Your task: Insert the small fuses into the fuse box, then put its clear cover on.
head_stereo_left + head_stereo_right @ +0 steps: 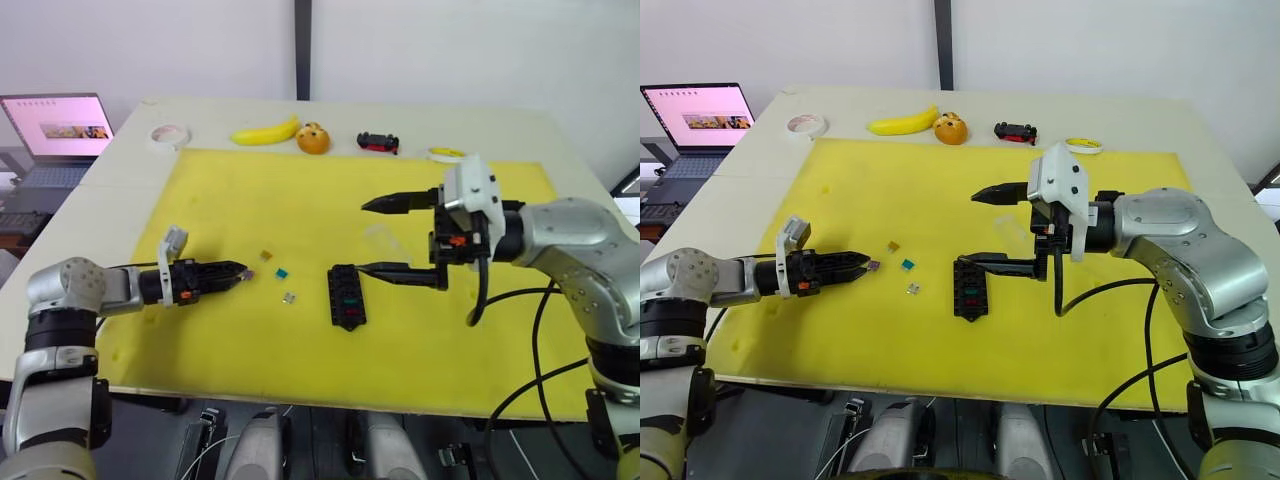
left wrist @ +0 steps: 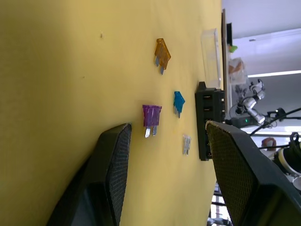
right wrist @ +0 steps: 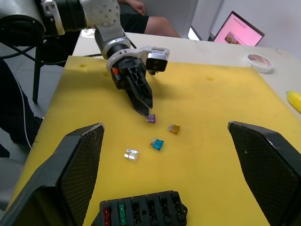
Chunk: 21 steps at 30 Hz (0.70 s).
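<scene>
The black fuse box [image 1: 346,297] lies on the yellow mat [image 1: 240,340], with a red and a green fuse [image 3: 121,211] seated in its end slots. Loose fuses lie to its left: purple [image 1: 248,273], brown [image 1: 266,255], teal [image 1: 282,271] and grey-white [image 1: 289,297]. My left gripper [image 1: 243,270] is low over the mat and open, its tips just short of the purple fuse [image 2: 151,117]. My right gripper [image 1: 363,237] hovers open wide above the box's far end. The clear cover [image 2: 211,59] lies on the mat just beyond the box, beneath the right gripper.
Along the table's far edge are a banana [image 1: 265,132], an orange with a face [image 1: 313,139], a black-and-red toy car [image 1: 378,142], a white tape roll [image 1: 170,134] and a yellow tape roll [image 1: 447,153]. A laptop [image 1: 58,130] stands at far left.
</scene>
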Motion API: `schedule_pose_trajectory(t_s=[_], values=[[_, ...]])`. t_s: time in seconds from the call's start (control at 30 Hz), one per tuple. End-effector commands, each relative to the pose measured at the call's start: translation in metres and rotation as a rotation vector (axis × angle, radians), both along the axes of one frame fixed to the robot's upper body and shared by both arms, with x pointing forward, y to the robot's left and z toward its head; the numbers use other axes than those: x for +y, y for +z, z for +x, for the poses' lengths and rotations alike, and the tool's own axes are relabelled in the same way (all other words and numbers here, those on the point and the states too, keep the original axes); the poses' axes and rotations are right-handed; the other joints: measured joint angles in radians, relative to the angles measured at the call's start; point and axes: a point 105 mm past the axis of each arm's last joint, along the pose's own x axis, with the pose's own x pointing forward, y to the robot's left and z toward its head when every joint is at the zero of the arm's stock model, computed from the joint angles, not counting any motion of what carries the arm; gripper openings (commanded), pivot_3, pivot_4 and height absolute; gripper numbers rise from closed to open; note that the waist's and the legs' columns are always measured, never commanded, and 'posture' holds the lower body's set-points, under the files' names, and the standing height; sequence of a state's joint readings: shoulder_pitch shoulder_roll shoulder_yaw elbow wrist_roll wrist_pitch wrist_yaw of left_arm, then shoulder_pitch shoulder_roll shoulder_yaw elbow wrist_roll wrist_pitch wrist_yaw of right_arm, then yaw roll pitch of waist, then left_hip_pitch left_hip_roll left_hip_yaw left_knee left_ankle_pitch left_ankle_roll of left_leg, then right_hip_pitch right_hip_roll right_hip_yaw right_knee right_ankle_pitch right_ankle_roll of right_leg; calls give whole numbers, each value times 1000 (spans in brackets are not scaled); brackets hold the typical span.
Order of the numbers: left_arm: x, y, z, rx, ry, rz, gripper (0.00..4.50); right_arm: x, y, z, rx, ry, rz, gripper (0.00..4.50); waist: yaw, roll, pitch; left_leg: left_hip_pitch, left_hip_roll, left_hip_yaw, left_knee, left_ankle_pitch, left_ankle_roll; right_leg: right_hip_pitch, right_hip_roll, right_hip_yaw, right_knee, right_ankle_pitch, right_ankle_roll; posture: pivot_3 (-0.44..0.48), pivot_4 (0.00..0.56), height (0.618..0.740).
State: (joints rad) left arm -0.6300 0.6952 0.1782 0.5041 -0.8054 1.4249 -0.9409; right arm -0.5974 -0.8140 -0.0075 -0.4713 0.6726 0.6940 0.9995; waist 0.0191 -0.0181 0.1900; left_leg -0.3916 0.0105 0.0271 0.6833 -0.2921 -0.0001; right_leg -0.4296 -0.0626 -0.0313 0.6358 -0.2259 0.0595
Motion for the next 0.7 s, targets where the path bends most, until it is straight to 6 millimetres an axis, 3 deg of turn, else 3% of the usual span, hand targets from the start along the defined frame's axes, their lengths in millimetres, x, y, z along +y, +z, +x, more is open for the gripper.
schedule_pose_trajectory(t_s=[0.03,0.7], values=[[-5,2,4,-30,-18,14,2689,4,9,-6,-49,23,2,4500,0,0,0,0,0,0,0,0,0,0,0,0,0,0,0,0,150,737],[-20,-6,4,-36,-92,39,2689,7,8,-7,-59,15,5,4500,2,0,0,0,0,0,0,0,0,0,0,0,0,0,0,0,150,737]])
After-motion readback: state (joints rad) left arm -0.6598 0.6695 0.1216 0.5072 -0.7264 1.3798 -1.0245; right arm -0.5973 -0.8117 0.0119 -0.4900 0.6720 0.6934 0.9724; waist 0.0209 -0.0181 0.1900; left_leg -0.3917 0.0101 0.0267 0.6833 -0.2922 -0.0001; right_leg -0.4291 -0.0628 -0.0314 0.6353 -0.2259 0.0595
